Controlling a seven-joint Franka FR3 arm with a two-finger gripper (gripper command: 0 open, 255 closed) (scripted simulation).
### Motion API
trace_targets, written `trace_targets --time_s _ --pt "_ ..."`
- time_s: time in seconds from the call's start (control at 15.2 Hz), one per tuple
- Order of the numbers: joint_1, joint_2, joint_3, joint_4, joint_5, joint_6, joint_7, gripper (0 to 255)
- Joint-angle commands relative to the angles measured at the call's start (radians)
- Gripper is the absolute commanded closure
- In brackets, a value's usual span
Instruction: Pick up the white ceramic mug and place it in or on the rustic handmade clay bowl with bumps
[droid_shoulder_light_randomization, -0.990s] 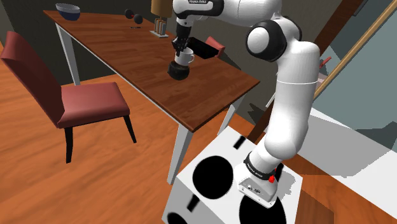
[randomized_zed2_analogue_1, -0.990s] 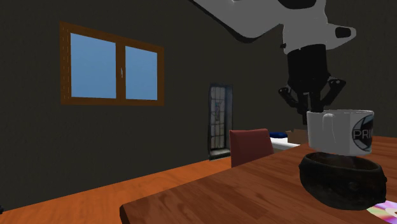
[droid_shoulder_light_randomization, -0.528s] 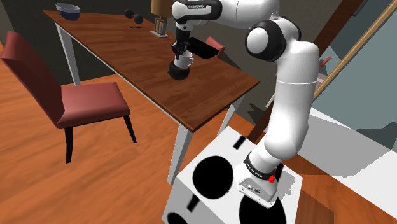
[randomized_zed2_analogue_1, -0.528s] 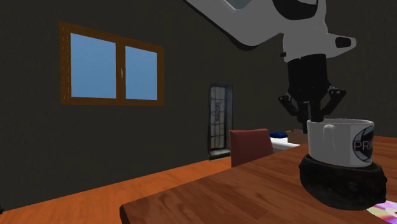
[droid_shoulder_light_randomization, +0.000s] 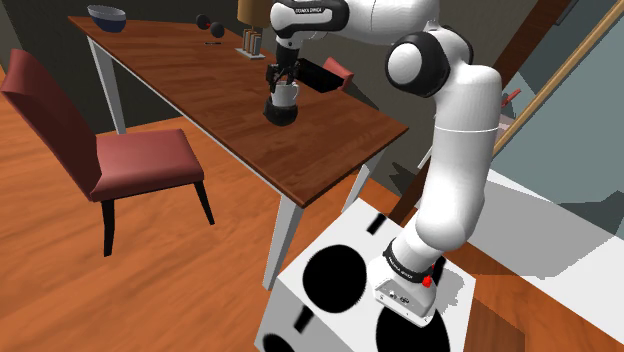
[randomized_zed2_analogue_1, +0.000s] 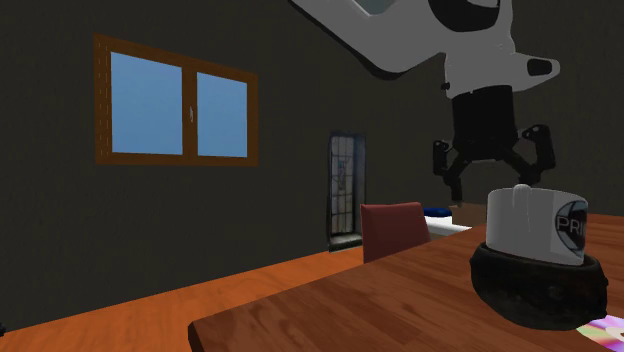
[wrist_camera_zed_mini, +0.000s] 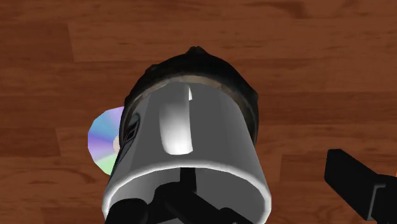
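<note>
**A:** So where has the white mug (randomized_zed2_analogue_1: 533, 225) ended up?

**B:** Upright inside the dark, bumpy bowl (randomized_zed2_analogue_1: 540, 288). That stands on the brown wooden table (droid_shoulder_light_randomization: 190, 75), about midway between its long edges and toward the end nearest the stand. A shiny disc (wrist_camera_zed_mini: 104, 140) lies flat on the wood, touching the bowl's foot.

**A:** And the gripper (randomized_zed2_analogue_1: 491, 180)?

**B:** It hangs right above the mug with its jaws spread wide. They touch nothing, and one black finger (wrist_camera_zed_mini: 356, 186) stands clear of the mug's side.

**A:** What else is on that tabletop?

**B:** A blue bowl (droid_shoulder_light_randomization: 107, 16) sits at the far corner. A black tray (droid_shoulder_light_randomization: 322, 76) lies near the far long edge, just beyond the mug.

**A:** And the room?

**B:** It has a reddish wooden floor (droid_shoulder_light_randomization: 180, 290) and dark walls. There is a wood-framed window (randomized_zed2_analogue_1: 180, 103) showing blue, and a narrow glazed door (randomized_zed2_analogue_1: 345, 190). A red-cushioned chair (droid_shoulder_light_randomization: 125, 160) stands at the table's near long edge, and the table legs are white.
</note>
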Motion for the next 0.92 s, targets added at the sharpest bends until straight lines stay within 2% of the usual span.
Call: trace_targets --time_s 0.0,0.07,0.33,0.86 --pt "0.000 0.000 0.000 0.000 0.000 0.000 0.000 0" --pt "0.000 0.001 0.000 0.001 0.000 -0.001 0.000 0" --pt "0.000 -0.016 -0.001 0.104 -0.003 -0.119 0.002 0" --pt "0.000 -0.016 -0.001 0.104 -0.003 -0.119 0.002 0"
